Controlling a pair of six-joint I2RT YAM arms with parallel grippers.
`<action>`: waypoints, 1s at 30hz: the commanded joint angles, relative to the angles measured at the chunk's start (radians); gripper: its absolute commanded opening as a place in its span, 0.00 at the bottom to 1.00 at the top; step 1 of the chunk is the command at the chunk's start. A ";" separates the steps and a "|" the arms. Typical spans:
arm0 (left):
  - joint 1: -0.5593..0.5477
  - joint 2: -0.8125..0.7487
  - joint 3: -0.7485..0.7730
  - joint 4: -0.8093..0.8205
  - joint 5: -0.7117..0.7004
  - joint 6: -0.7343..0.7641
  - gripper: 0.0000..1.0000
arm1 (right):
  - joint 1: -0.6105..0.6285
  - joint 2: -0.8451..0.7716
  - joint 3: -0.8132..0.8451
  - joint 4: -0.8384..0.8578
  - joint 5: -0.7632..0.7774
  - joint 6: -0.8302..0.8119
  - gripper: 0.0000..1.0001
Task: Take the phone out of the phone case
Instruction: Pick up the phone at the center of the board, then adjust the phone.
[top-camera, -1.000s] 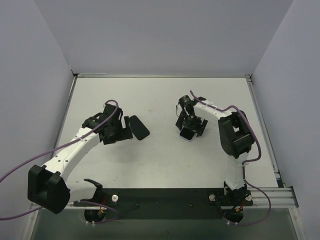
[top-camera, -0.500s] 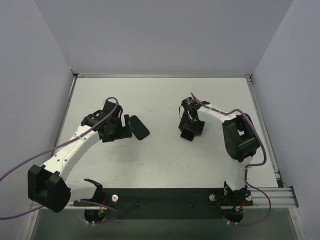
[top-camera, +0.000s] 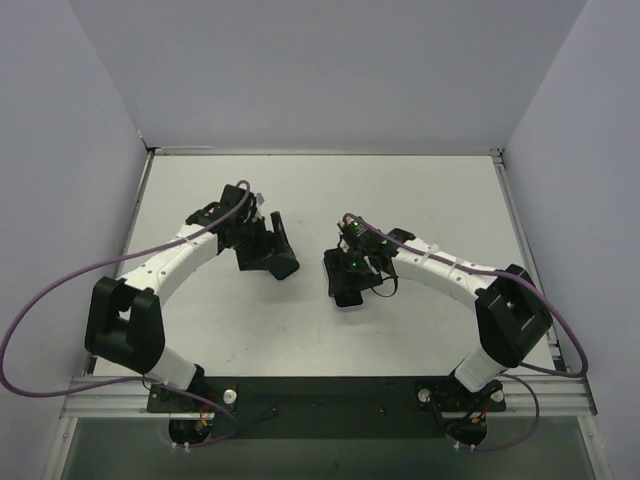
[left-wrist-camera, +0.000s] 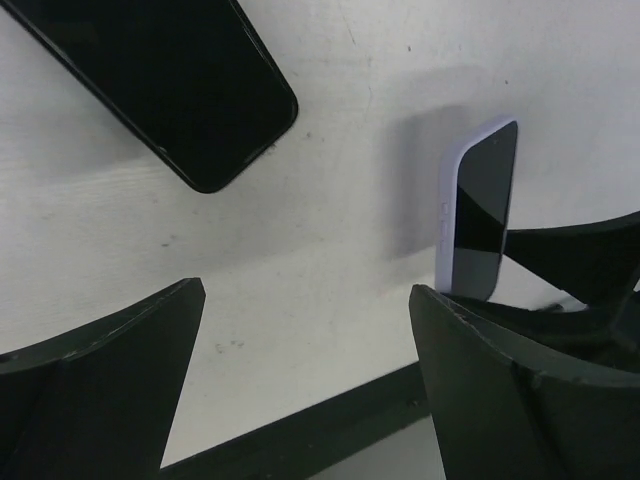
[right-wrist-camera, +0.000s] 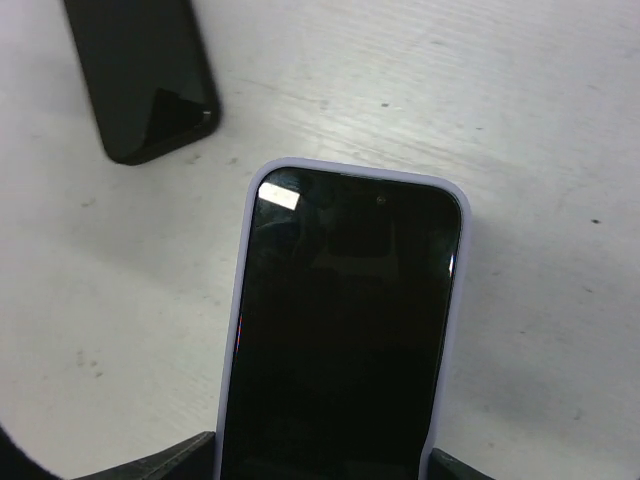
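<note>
Bare table (left-wrist-camera: 340, 220) separates the black slab (left-wrist-camera: 160, 80) from the cased phone (left-wrist-camera: 478, 210).

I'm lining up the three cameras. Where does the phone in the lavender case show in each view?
Top external: the lavender-cased phone sits just right of centre.
Left wrist: it is right of centre, tilted up, with its side buttons showing.
Right wrist: it is at bottom centre, screen facing the camera.
Shared landmark: the black slab lies on the table to the phone's upper left in all three views.
</note>
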 joint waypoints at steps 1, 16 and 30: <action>0.004 0.034 -0.139 0.362 0.337 -0.249 0.95 | 0.032 -0.076 -0.026 0.085 -0.051 -0.024 0.25; -0.116 0.226 -0.193 0.629 0.417 -0.452 0.86 | 0.068 -0.055 -0.018 0.121 -0.075 -0.016 0.25; -0.161 0.258 -0.218 0.744 0.396 -0.496 0.00 | 0.077 -0.079 -0.035 0.118 -0.083 -0.011 0.42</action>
